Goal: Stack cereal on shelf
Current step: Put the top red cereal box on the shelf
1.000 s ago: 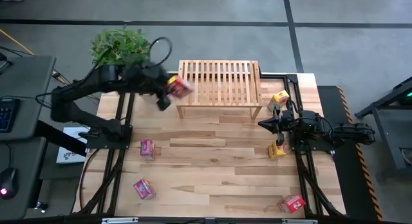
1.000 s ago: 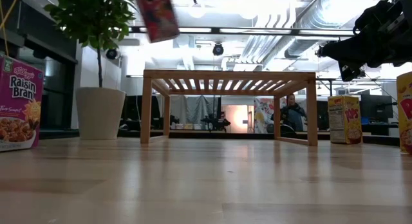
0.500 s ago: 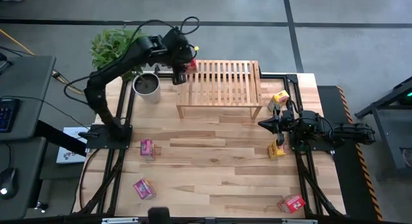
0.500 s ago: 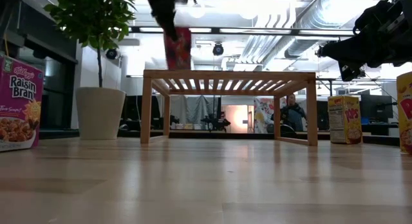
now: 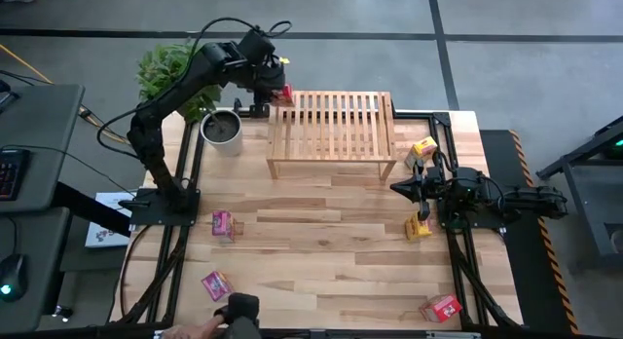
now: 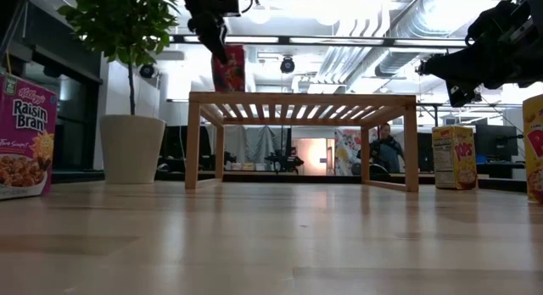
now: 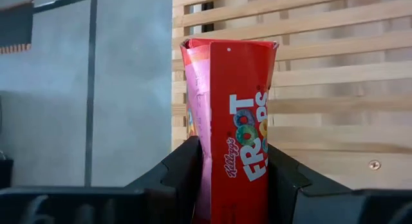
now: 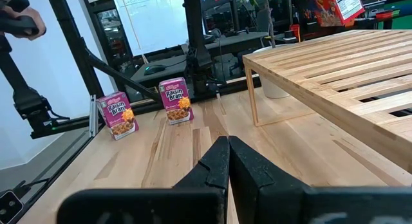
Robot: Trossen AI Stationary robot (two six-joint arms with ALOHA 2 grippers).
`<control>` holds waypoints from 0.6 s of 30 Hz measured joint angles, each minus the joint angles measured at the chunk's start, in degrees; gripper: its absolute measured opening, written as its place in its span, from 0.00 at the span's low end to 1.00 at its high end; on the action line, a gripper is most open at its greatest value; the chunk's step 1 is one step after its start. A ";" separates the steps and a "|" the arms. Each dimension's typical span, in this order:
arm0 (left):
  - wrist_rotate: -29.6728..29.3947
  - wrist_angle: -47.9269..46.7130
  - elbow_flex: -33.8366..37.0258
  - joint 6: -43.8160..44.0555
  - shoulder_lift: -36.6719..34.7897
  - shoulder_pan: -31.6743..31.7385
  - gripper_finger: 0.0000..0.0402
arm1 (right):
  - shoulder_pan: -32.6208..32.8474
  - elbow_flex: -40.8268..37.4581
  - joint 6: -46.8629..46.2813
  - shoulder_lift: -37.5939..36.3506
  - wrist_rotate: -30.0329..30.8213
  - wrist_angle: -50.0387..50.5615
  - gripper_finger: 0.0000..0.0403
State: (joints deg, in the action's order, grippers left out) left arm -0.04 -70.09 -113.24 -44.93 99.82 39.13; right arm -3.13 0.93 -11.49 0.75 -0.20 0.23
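While left end effector (image 7: 235, 179) clamps red box (image 7: 235, 121) upright, box sits at shelf's (image 5: 336, 125) far-left corner, slats directly beneath. Right end effector (image 8: 226, 161) fully closed, empty, above bench (image 5: 321, 242); shelf ahead, two pink boxes (image 8: 148, 107) farther off.

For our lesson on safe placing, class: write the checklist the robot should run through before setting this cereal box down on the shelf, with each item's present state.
1. Left claw shut on the red box: ok.
2. Box upright in the grip: ok in the low view.
3. Box over the shelf: ok; it hangs at the far left corner, just inside the edge.
4. Shelf slats free where it will land: ok.
5. Right claw shut, waiting clear of the shelf: ok.
6. Person's hand at the table's near edge, away from the shelf: ok.
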 joint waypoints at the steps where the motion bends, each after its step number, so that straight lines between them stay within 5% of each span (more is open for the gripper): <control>1: 0.24 0.04 -0.05 -0.38 0.32 0.02 0.29 | 0.02 -0.02 0.00 -0.01 -0.01 0.00 0.00; 18: 1.28 -0.89 -0.05 1.36 3.05 -0.02 0.29 | 0.01 -0.01 0.00 0.00 -0.01 0.00 0.00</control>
State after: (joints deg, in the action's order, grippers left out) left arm 1.23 -70.98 -113.30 -43.57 102.87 39.11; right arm -3.12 0.91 -11.49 0.75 -0.21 0.23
